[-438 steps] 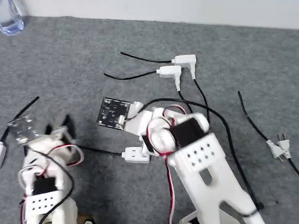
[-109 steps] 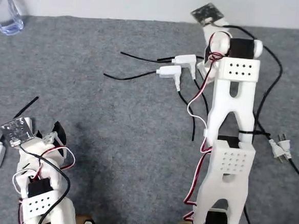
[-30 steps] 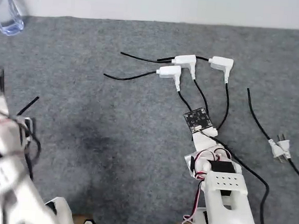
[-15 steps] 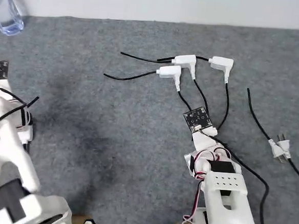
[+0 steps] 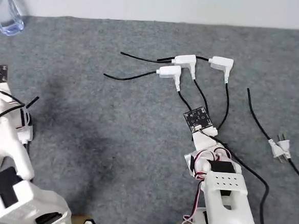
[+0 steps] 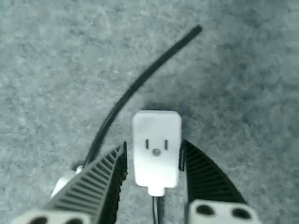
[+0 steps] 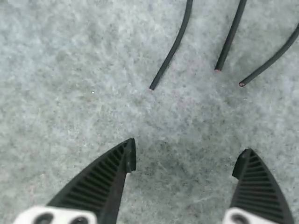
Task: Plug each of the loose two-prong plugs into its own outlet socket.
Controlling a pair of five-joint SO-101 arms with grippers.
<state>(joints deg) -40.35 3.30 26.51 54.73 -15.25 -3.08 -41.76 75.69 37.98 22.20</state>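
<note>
A white outlet socket [image 6: 156,147] lies face up on the grey carpet, its black cord [image 6: 140,84] curving away. My left gripper [image 6: 153,148] is open and straddles it closely, one finger [image 6: 105,179] on each side. In the high view the left arm [image 5: 4,132] stands at the table's left edge. My right gripper [image 7: 187,156] is open over bare carpet, short of several black cord ends [image 7: 150,88]. Three white joined plug-and-socket pieces [image 5: 184,59] lie at the back. A loose two-prong plug [image 5: 279,148] lies at the far right.
A clear bottle [image 5: 5,9] stands at the back left corner. Black cords [image 5: 226,104] run from the white pieces toward the right arm [image 5: 221,189]. The middle of the carpet between the arms is open room.
My left arm swung out toward the left edge and came down over the socket, settling slightly lower in the last half second. The right arm has come lower and opened its gripper.
</note>
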